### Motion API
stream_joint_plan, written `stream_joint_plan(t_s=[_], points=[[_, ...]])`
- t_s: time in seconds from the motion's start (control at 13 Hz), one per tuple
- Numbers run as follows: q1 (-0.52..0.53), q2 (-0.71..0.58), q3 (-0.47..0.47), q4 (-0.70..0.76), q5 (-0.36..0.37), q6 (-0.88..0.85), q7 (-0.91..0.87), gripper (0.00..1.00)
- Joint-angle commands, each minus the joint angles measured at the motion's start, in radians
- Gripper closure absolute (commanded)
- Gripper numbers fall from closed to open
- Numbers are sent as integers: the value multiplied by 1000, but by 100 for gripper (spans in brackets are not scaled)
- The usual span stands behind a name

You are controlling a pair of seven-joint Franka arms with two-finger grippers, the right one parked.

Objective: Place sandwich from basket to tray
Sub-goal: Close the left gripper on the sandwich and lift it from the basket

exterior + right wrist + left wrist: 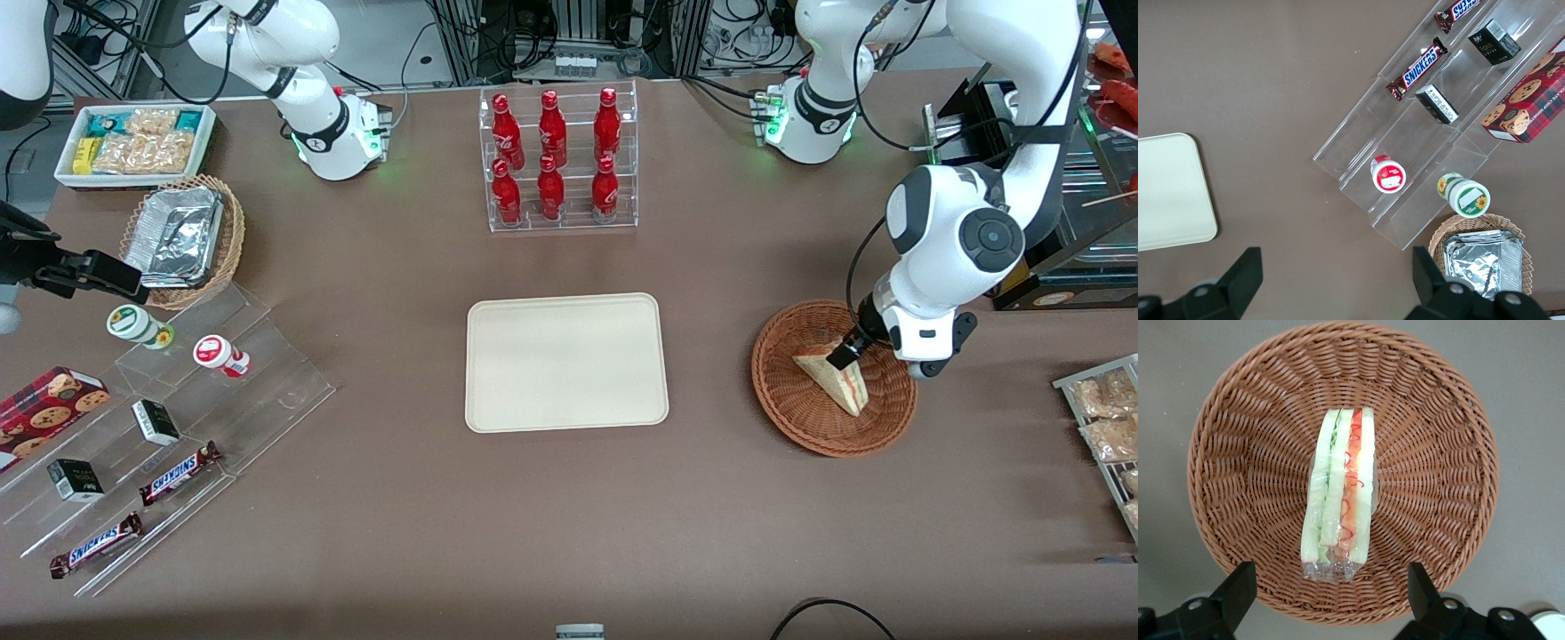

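Nothing moved yet: the sandwich (834,378) lies in the basket (805,418), right-centre of the front frame, and the tray (566,363) in the middle of the frame has nothing on it. The gripper (845,353) hangs just above the basket, at the sandwich's upper end in the front view. In the wrist view its fingers (1237,590) are spread wide, one on each side of the sandwich's (1339,495) wrapped end, neither touching it; the sandwich stands on its edge, red and green filling stripes facing the camera, across the middle of the basket (1258,420). So it looks like the pre-grasp stage: lined up, not lowered, not closed. Left to do, by my read: descend, pinch the wedge across its bread faces, lift clear of the wicker rim, carry over to the tray, set down, release. Basket and tray sit well apart on the brown table (356,533).
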Motion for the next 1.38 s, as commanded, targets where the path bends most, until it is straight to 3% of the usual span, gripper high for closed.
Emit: stream_joint_plan(t_s=[0.0, 0.23, 0.38, 1.0, 1.08, 1.15, 1.23, 1.31], points=[[-30, 23, 1, 14, 18, 11, -30, 0], [-30, 76, 1, 54, 38, 13, -30, 0], [-30, 101, 1, 63, 111, 13, -32, 0], [-19, 169, 7, 72, 113, 56, -33, 0], [-19, 173, 7, 72, 113, 59, -36, 5], [-18, 175, 7, 69, 113, 59, -44, 28], [-19, 175, 7, 64, 113, 59, -44, 68], [-19, 172, 7, 64, 113, 54, -43, 94]])
